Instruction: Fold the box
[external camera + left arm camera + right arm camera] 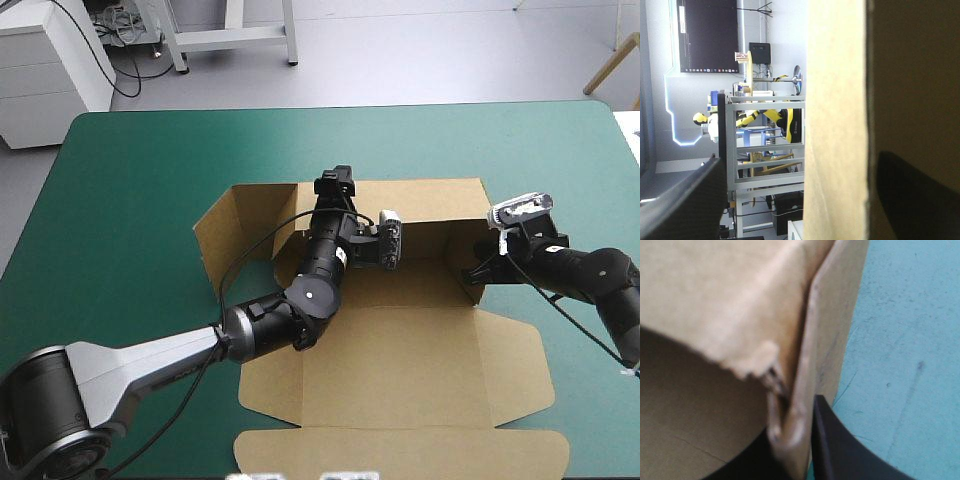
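The brown box (pixel 400 350) lies mid-table on the teal-green cover (pixel 130 170) — back walls up, lid flat, free room at both sides. The left gripper (pixel 800 157) has its fingers apart around a stiff wall; the right gripper (pixel 792 432) pinches a bent corner.

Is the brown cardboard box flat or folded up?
Partly folded: the brown cardboard box has far walls raised, its near lid flat on the teal-green cover.

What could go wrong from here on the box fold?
1. The right hand is shut on a wall edge of the brown cardboard box that looks crushed at the pinch. More pull may tear it.
2. The left hand is open astride the far wall, not gripping it, so that wall may drop back.
3. The end flap toward the table's left edge splays outward, untucked.
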Robot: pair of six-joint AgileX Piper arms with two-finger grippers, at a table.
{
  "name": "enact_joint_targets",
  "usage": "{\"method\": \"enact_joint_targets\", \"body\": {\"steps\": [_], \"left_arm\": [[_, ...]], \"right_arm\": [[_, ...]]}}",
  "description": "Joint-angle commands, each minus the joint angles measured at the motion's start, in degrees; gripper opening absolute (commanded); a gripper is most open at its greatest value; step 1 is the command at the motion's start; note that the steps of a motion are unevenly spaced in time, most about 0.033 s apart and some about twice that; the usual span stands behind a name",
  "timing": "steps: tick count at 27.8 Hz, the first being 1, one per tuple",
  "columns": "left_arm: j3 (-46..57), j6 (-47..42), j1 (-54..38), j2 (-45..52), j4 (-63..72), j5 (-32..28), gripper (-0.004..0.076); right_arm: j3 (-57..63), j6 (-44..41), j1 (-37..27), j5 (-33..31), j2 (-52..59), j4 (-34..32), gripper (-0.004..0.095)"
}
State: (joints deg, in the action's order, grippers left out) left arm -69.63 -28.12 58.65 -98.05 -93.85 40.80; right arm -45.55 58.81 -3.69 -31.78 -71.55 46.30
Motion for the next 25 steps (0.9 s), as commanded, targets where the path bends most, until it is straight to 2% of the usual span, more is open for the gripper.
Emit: {"method": "enact_joint_targets", "body": {"steps": [1, 10, 16, 21, 25], "left_arm": [[-1.3, -3.4, 0.2, 2.4, -3.8, 2.3, 0.059], [-1.3, -3.5, 3.2, 2.4, -10.1, 5.6, 0.059], [-1.3, -3.5, 5.1, 2.4, -10.1, 7.8, 0.057], [-1.5, -2.8, 8.1, 3.5, -10.2, 9.9, 0.0445], [-1.5, -2.8, 11.0, 6.7, -10.2, 10.0, 0.0277]], "right_arm": [[-4.0, -5.7, 0.1, -0.7, 1.2, -1.1, -0.0004], [-10.1, -16.0, 0.1, -2.3, -4.9, -9.1, -0.0004], [-12.8, -18.3, 0.1, -4.8, -7.7, -10.0, -0.0004], [-15.0, -22.1, 0.1, -7.7, -7.7, -12.5, -0.0004], [-19.3, -29.5, 0.1, -16.0, -7.7, -16.1, -0.0004]]}}
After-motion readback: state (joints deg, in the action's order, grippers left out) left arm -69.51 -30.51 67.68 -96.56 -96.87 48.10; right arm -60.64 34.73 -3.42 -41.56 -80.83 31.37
